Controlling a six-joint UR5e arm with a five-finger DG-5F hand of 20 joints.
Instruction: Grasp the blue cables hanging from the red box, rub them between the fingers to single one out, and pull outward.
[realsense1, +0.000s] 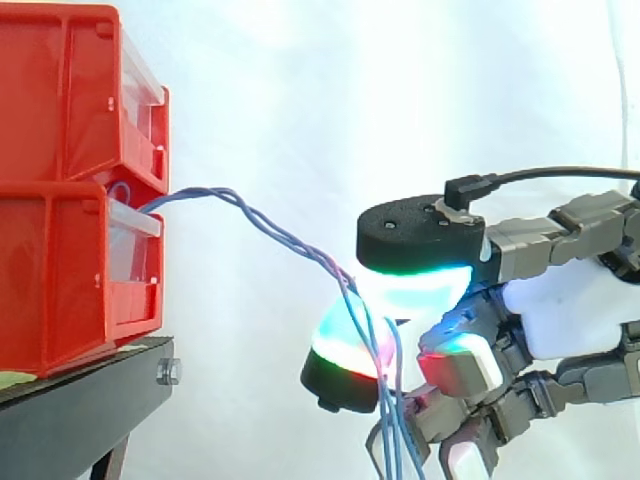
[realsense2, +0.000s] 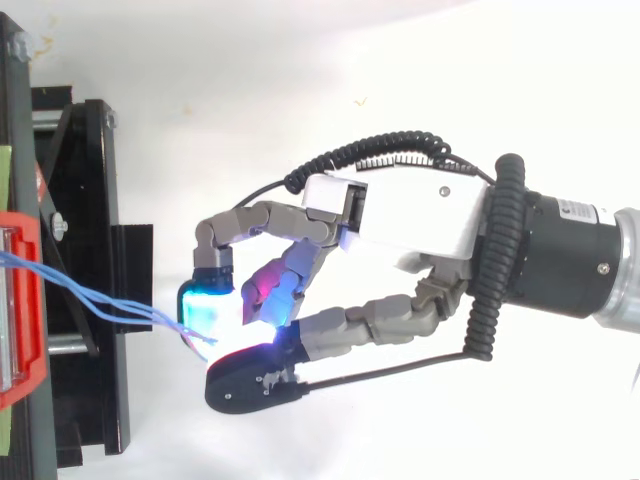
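Observation:
Thin blue cables (realsense1: 270, 222) come out of the lower red box (realsense1: 70, 270) and run right and downward, twisted together. My hand (realsense1: 560, 300) reaches in from the right and pinches them between a glowing upper pad (realsense1: 415, 285) and a lower pad (realsense1: 345, 350). Below the pinch, the loose cable ends (realsense1: 392, 430) hang straight down. In the top view the cables (realsense2: 90, 297) stretch from the box front (realsense2: 22, 300) to my hand (realsense2: 400, 215), which holds them at its cyan-glowing fingertips (realsense2: 210, 305).
Two red boxes are stacked, the upper one (realsense1: 75, 90) on the lower, on a black stand (realsense1: 90, 400) at the left. A white curtain (realsense1: 350, 100) hangs behind. Open space lies between the stand and my hand.

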